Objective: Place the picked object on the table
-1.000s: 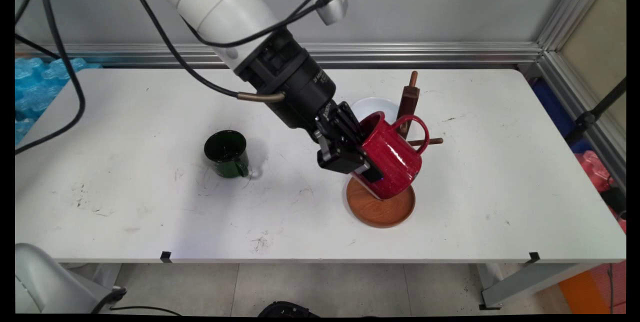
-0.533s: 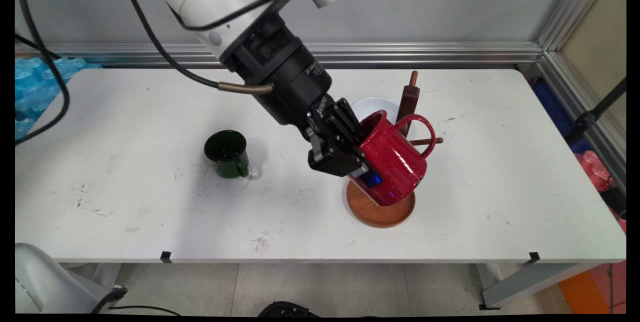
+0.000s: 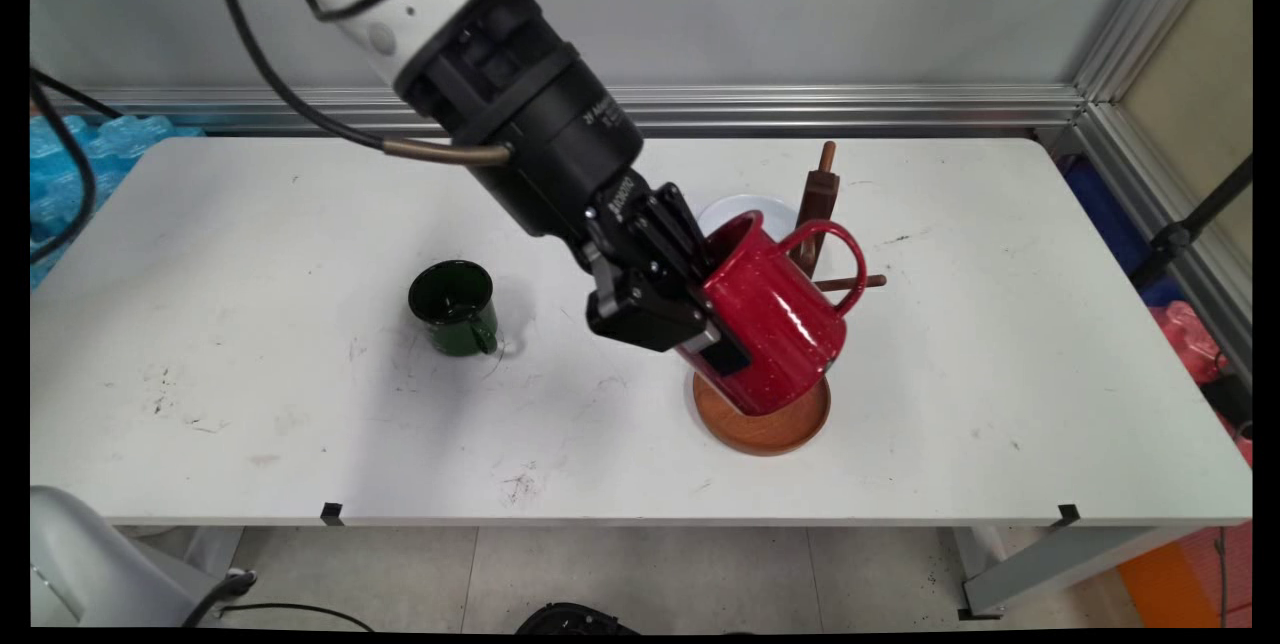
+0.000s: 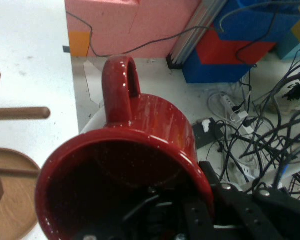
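Gripper (image 3: pixel 722 339) has its jaws clamped on the wall of the red mug (image 3: pixel 775 329), one finger inside the rim and one outside, which is prob why the mug hangs tilted w/ its mouth leaning toward the arm at abt 10 o'clock and its bottom pointing down-right. Handle sticks out at roughly 1 o'clock, on the far side from the jaws, so it's free and not blocked by anything. Mug looks lifted, hovering high over the round wooden base (image 3: pixel 762 419) of the mug rack (image 3: pixel 818 209), the bottom edge isn't touching it. Rack post stands upright at 12 o'clock from the mug w/ a peg (image 3: pixel 855 281) poking out to 3 o'clock just behind the handle. White bowl (image 3: pixel 735 211) sits behind, mostly hidden. Green mug (image 3: pixel 455 307) is well apart at 9 o'clock on the bench (image 3: pixel 250 254), upright, handle facing near-right. Hand cam looks straight into the red mug's dark inside.
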`<move>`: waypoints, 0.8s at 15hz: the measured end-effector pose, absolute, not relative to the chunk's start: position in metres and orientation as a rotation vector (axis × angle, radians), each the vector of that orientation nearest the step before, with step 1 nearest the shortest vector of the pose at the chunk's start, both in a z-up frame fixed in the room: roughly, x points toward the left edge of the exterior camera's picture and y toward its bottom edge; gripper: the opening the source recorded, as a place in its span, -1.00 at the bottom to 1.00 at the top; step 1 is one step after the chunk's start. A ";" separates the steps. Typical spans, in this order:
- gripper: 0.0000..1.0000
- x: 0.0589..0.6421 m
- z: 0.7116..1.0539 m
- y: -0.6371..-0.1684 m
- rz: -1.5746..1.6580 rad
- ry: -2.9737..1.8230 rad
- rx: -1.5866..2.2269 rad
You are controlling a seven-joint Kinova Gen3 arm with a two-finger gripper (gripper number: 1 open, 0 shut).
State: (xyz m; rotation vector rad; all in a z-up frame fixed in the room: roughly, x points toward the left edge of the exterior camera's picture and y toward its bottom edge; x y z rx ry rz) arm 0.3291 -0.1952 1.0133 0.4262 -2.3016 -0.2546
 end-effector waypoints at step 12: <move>-1.00 0.362 1.044 -0.165 -0.166 -2.444 0.467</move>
